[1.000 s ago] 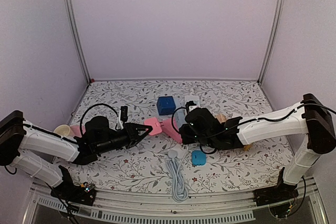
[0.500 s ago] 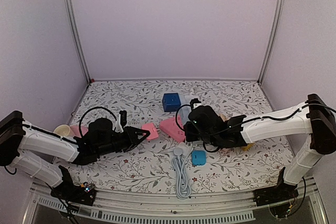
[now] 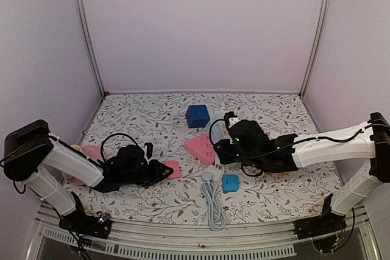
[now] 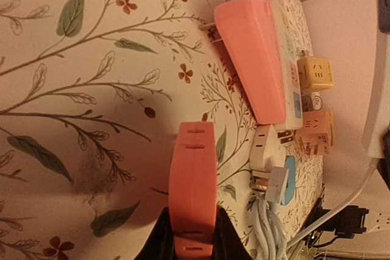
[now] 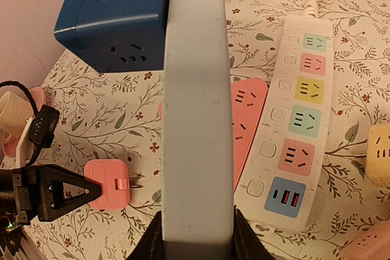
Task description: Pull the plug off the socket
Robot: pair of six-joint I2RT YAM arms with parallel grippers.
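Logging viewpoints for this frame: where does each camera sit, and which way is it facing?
Top external: above and behind the bases, looking down and forward over the table; both arms show, with left hand and right hand.
Left wrist: low over the table, looking along the clamped pink plug toward the pink socket; only its fingertips show.
Right wrist: looking down past the grey block it grips; fingertips at the bottom edge.
Shared: both wrist views show plug, socket and white power strip.

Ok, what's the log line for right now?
left gripper: shut on pink plug | plug: apart from pink socket | right gripper: shut on grey block
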